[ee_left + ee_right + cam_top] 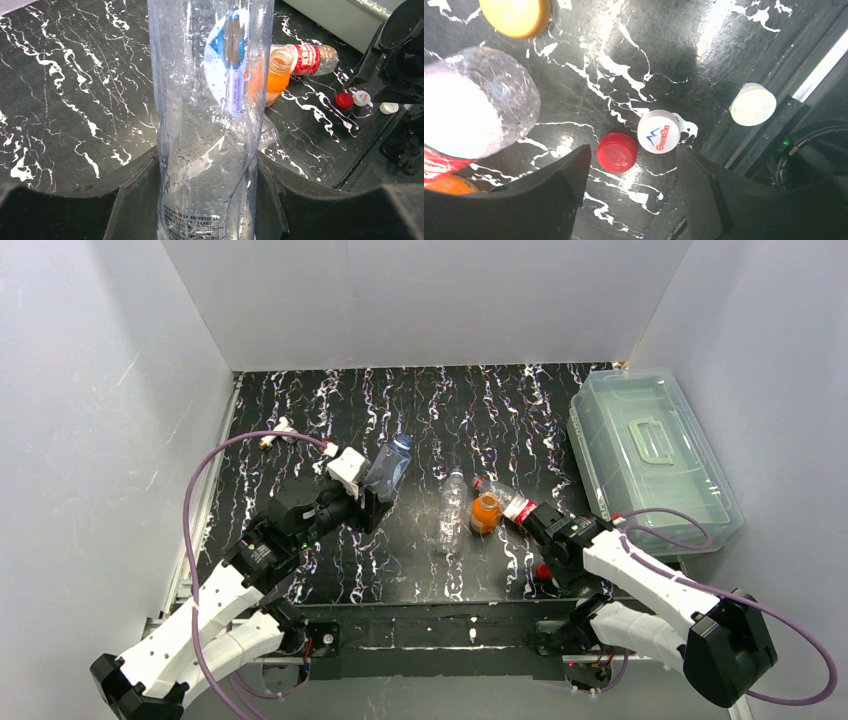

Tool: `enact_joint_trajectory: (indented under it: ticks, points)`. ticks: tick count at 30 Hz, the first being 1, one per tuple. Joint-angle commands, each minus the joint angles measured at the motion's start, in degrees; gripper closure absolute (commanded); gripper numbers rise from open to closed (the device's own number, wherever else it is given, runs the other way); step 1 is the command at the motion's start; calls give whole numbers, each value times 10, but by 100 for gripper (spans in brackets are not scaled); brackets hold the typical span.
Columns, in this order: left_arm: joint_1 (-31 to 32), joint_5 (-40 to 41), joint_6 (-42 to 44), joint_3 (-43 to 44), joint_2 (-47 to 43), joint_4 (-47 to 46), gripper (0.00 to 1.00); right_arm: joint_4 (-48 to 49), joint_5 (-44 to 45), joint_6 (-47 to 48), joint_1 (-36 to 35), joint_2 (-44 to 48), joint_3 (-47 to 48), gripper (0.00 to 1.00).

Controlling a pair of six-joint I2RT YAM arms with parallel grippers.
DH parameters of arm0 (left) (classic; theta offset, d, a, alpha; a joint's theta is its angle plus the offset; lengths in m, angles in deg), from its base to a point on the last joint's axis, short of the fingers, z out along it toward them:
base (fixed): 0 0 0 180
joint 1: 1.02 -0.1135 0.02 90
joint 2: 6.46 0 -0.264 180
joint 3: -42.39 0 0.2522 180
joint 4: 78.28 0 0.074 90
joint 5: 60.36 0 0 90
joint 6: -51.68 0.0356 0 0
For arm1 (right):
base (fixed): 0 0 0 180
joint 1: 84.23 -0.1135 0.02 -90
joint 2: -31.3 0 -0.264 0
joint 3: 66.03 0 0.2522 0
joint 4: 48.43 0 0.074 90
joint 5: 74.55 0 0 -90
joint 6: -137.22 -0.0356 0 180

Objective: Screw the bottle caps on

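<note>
Left tool (pixel 207 165) is clamped tight on a clear water bottle (pixel 200 100). Right tool (pixel 631 155) is spread wide, holding nothing, over the red cap (pixel 617 152) and printed white cap (pixel 658 131), which sit side by side on the bench (pixel 649 50). The orange-yellow cap (pixel 515 16) is off left and the plain white cap (pixel 752 104) off right.

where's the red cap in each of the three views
Top external: the red cap sits low in the picture, right of centre.
Left wrist: at the far right, just above mid-height, touching a white cap.
Right wrist: lower centre, left of that white cap.
Shared landmark: the red-labelled bottle lying on its side nearby.
</note>
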Motion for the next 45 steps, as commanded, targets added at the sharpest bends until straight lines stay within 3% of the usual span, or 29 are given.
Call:
enact_joint_trajectory:
  ticks: [1,9,15,19,21,23,29,35,42,45]
  points:
    - [16,8,8,-5,-6,-5,93,-28,44,-117,-2,23,-15,30]
    - [36,12,10,-6,-7,-4,93,-21,52,-151,-2,28,-26,39]
    - [44,17,12,-7,-6,-2,93,-26,40,-152,-1,-13,-16,36]
    - [47,18,12,-7,-7,-3,93,-23,26,-132,2,-44,-10,24]
    - [48,19,12,-7,-9,-2,93,-19,22,-128,2,-65,-10,23]
    - [50,21,13,-8,-11,-1,93,-14,22,-129,2,-73,-10,27]
    - [51,25,14,-8,-17,0,93,32,17,-117,3,-55,-38,55]
    - [50,25,14,-8,-19,1,93,51,23,-89,3,-62,-34,66]
    - [50,30,17,-8,-18,2,93,17,61,24,1,-141,104,78]
    - [50,30,17,-7,-15,3,93,-6,78,85,-9,-166,176,88]
